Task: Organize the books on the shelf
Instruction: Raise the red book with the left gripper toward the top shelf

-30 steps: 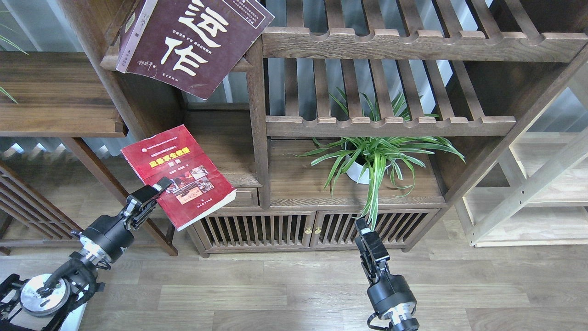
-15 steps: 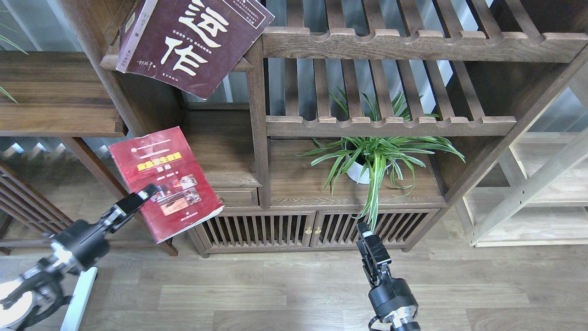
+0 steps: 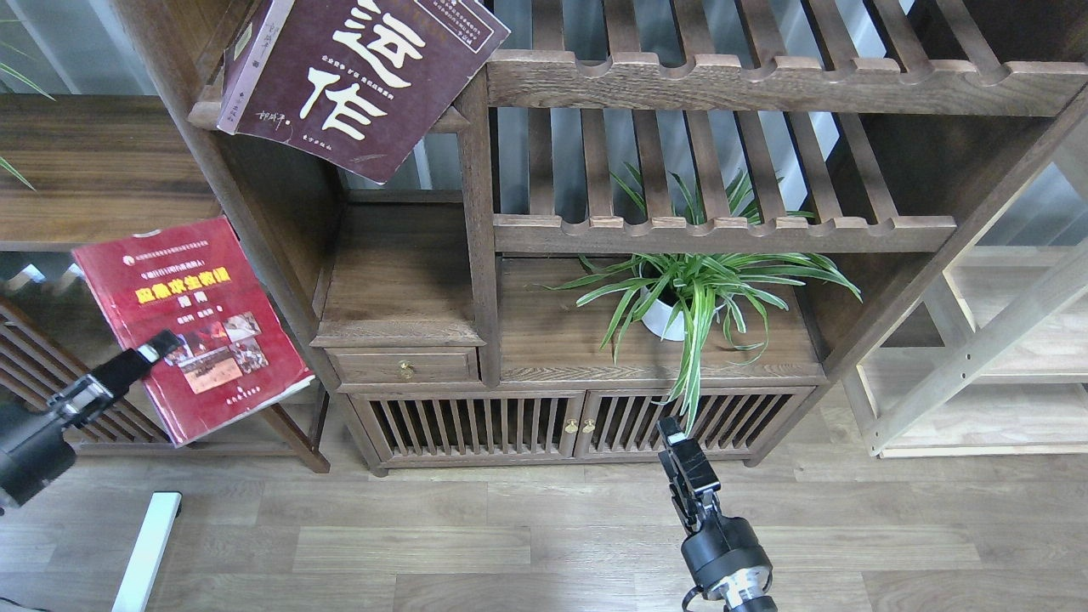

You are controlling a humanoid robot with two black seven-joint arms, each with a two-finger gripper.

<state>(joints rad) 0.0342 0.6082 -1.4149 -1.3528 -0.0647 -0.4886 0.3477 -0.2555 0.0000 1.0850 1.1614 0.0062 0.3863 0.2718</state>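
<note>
My left gripper [image 3: 160, 347] is shut on the lower left edge of the red book with the yellow band [image 3: 191, 327]. It holds the book tilted in the air, in front of the dark-brown shelf board [image 3: 93, 170] at the left. The large maroon-brown book with cream characters [image 3: 357, 76] lies askew on an upper ledge and overhangs its front. My right gripper [image 3: 677, 442] hangs low in front of the cabinet doors, empty and seen side-on. The pale lavender-white book is out of view.
The bookcase has a small open compartment [image 3: 399, 289] above a drawer [image 3: 406, 367]. A potted spider plant [image 3: 688, 293] stands under slatted racks [image 3: 722, 225]. A pale wood frame [image 3: 977, 357] stands at the right, and a slatted rack [image 3: 34, 374] at the lower left.
My left gripper has carried the red book left, away from the small compartment and in front of the left shelf board. My right gripper has drawn back slightly.
</note>
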